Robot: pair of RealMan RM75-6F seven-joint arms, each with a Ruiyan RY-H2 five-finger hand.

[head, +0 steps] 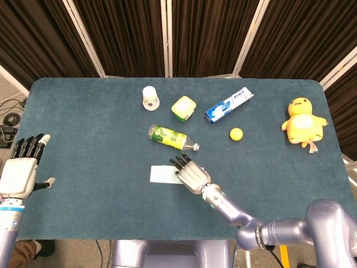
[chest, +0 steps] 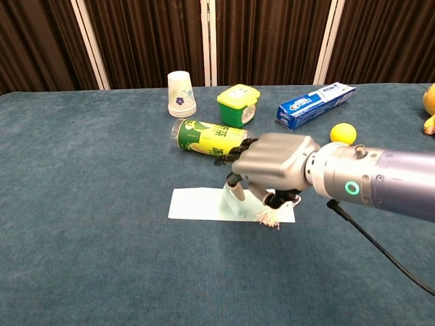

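Observation:
My right hand (head: 190,175) (chest: 273,168) hangs over the right part of a pale flat sheet (head: 161,173) (chest: 197,204) lying on the blue table cloth (head: 89,134). Its fingers (chest: 231,152) reach forward toward a green-labelled bottle (head: 170,137) (chest: 211,138) that lies on its side just beyond. Its thumb (chest: 236,197) points down onto the sheet. I see nothing gripped in it. My left hand (head: 23,168) stays at the table's left edge with fingers spread and nothing in it; the chest view does not show it.
Behind the bottle stand an upturned paper cup (head: 149,96) (chest: 181,94) and a yellow-green lidded tub (head: 183,108) (chest: 238,104). A toothpaste box (head: 228,104) (chest: 316,104), a yellow ball (head: 236,133) (chest: 343,133) and a yellow plush chick (head: 303,121) lie to the right.

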